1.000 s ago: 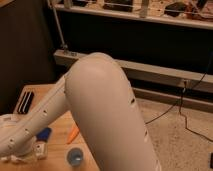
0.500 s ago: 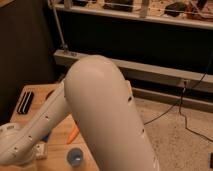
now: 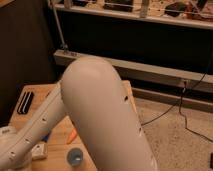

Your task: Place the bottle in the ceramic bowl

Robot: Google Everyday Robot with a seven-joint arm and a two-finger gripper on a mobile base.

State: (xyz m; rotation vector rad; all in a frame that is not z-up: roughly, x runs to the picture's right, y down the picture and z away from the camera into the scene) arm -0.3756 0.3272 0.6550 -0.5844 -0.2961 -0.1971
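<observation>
- Mostly the arm point(image 3: 100, 115) blocks the bench point(image 3: 37, 90).
- claw is at lower left; grip state can't tell.
- Whitish lump, possibly the bottle point(image 3: 39, 151), sits near the blue cup point(image 3: 75, 156).

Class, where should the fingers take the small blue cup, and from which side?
Probably grip the blue cup across its rim, from above: it stands upright, round mouth up, with the arm bulking close beside it. The gripper sits well left of it, low over the table.
</observation>
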